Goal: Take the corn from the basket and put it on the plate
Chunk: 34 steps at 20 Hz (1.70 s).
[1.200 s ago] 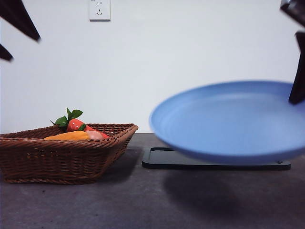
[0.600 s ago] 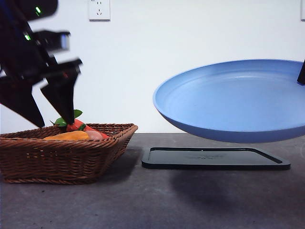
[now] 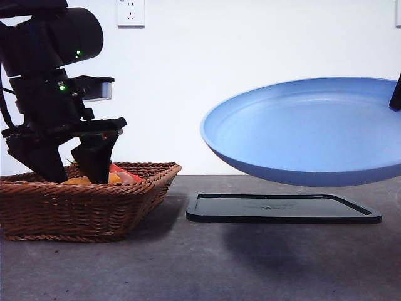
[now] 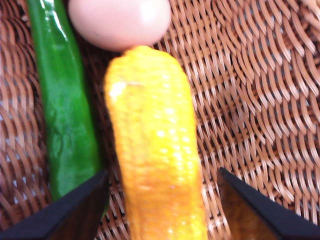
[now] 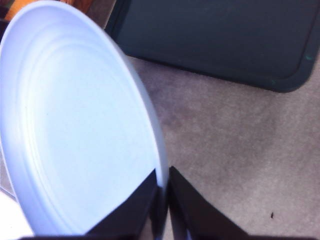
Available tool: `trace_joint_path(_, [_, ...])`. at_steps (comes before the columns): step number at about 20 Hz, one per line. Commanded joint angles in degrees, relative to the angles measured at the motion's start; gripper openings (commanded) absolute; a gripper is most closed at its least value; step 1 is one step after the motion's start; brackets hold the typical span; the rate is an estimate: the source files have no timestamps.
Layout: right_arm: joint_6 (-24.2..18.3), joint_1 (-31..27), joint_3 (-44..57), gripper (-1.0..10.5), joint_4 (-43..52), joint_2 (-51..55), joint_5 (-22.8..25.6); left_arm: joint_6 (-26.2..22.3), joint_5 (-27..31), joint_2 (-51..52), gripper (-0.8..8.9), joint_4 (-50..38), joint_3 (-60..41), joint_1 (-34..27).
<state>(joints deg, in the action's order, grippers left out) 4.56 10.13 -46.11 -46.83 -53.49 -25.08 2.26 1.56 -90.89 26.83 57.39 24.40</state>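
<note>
Left gripper [image 4: 160, 200]: two black jaws spread wide, lowered into the shallow brown woven wicker basket [image 3: 81, 204]; glossy orange-yellow corn cob [image 4: 155, 150] lies between the jaws with a clear gap on each side, neither jaw seen touching it. Corn: long axis runs straight out from the gripper, midway between the jaws, far blunt end pointing away from it; surface bumpy with kernels, shiny, lying flat on the wicker floor. Beyond that far end, touching or nearly so: pale pink rounded item [image 4: 120, 21]. Beside the corn, just past one jaw and parallel to the cob: long glossy green vegetable [image 4: 62, 100]. In the front view the gripper [image 3: 69, 166] hides most of the contents; a sliver of orange and of a red vegetable [image 3: 122, 172] shows at its tips. Right gripper [image 5: 162, 187]: jaws pinched together on the raised rim of the round matte blue plate [image 3: 307, 128], which it holds tilted in the air, well apart from the basket. Below the plate: flat black rectangular tray [image 3: 282, 208] on the grey table [image 3: 188, 263].
</note>
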Motion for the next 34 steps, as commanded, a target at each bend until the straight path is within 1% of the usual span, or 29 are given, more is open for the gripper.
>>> trace_joint_path(1, [0.6,0.1,-1.2,0.0,1.1,-0.3,-0.4,-0.5,0.6,-2.0,3.22,-0.2,1.2,0.0])
trace_joint_path(4, [0.6,0.1,-1.2,0.0,1.5,-0.3,-0.4,-0.5,0.6,-2.6,3.05,-0.1,1.2,0.1])
trace_joint_path(8, [0.6,0.1,-1.2,0.0,1.8,-0.3,-0.4,-0.5,0.6,-2.9,2.03,0.3,1.2,0.0])
trace_joint_path(10, [0.6,0.1,-1.2,0.0,1.8,-0.3,-0.4,-0.4,0.6,-2.9,1.76,0.3,1.2,0.0])
trace_joint_path(15, [0.8,0.1,-1.2,0.0,1.8,-0.3,-0.3,0.3,0.6,-1.9,1.76,0.6,2.4,0.0])
trace_joint_path(18, [1.1,0.1,-1.2,0.0,1.9,-0.4,-0.3,0.6,-0.1,0.6,1.76,2.2,5.5,0.0])
trace_joint_path(19, [1.9,0.1,-1.2,0.0,2.7,-0.7,-0.3,1.3,-0.5,1.6,1.76,2.7,6.8,0.1])
trace_joint_path(21, [5.1,0.1,-1.2,0.0,6.1,-2.3,-0.4,2.3,-2.5,3.4,1.76,3.5,10.0,0.4])
trace_joint_path(24, [9.5,0.1,-1.2,0.0,11.6,-7.1,-0.7,3.6,-8.8,5.9,1.76,3.7,14.0,2.0])
trace_joint_path(25, [10.5,0.1,-1.2,0.0,13.0,-9.0,-1.5,4.2,-10.8,6.4,1.76,3.3,14.6,3.0])
trace_joint_path(27, [12.7,0.1,-1.2,0.0,16.4,-13.1,-5.0,4.9,-15.5,7.1,1.76,1.9,14.7,5.3])
trace_joint_path(28, [13.7,0.1,-1.2,0.0,18.0,-15.0,-6.7,4.9,-16.7,7.1,1.76,1.5,14.7,6.6])
trace_joint_path(31, [15.7,0.1,-1.2,0.0,21.2,-19.6,-10.4,4.4,-16.7,5.5,1.76,0.5,14.7,11.3])
trace_joint_path(34, [16.1,0.1,-1.2,0.0,22.4,-22.3,-13.3,2.6,-16.5,2.7,1.76,0.1,14.7,14.7])
